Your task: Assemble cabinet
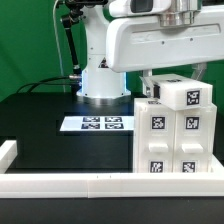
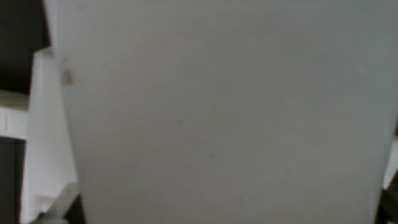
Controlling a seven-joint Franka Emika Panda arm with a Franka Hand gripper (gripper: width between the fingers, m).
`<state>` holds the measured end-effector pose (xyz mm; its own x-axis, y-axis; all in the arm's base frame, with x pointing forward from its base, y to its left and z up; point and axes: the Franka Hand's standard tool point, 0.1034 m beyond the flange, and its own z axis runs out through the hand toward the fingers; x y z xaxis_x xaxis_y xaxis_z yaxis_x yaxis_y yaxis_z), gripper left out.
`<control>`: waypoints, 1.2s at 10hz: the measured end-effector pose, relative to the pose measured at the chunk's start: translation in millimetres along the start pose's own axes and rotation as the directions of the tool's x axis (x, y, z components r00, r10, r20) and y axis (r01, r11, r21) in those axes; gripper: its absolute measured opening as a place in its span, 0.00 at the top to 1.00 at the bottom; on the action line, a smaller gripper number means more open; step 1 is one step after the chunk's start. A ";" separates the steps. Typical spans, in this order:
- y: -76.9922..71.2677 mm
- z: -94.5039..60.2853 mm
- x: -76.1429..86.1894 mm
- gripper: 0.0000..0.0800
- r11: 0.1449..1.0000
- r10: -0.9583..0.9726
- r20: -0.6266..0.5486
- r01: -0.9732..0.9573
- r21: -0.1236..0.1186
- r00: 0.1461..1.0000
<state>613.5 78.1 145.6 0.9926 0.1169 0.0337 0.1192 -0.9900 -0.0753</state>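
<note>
1. My arm reached in from the top of the exterior view, its white wrist housing low over the cabinet parts on that view's right, forearm roughly level.
2. My gripper (image 1: 168, 72) was down behind the top of the stack; I could see one dark finger beside the upper block, but not the tips.
3. My jaws were clamped on the small white upper block; the wrist view was filled almost edge to edge by one plain white plastic surface (image 2: 222, 115), very close to the camera.
4. The cabinet (image 1: 178, 125), a cluster of white plastic box parts with black-and-white square marker tags, stood at the right, against the near rail.
5. A small white tagged block (image 1: 183, 93) sat on top of the stack, just under my wrist.
6. The marker board (image 1: 96, 123), flat and white, lay on the black table (image 1: 40, 125) to the left of the cabinet, apart from it.
7. A long low white border rail (image 1: 90, 184) ran along the near edge, turning up at the left corner.
8. My white round base (image 1: 103, 82) stood at the far side, behind the marker board, with black cables trailing to the left.
</note>
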 end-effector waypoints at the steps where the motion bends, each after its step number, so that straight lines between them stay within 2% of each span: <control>1: -0.8 0.0 0.3 0.32 0.996 0.084 -0.001 -0.084 0.000 0.996; 4: -2.7 0.1 0.4 0.32 0.927 0.374 0.000 -0.374 0.006 0.927; 9: -2.9 0.1 0.4 0.32 0.777 0.629 0.004 -0.629 0.009 0.777; 11: -3.0 0.3 0.7 0.32 0.663 0.749 0.004 -0.749 0.012 0.663; 12: -2.7 0.4 1.4 0.32 0.579 0.815 -0.001 -0.815 0.031 0.579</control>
<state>614.6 81.0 145.4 0.6720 -0.7394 -0.0409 -0.7390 -0.6660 -0.1019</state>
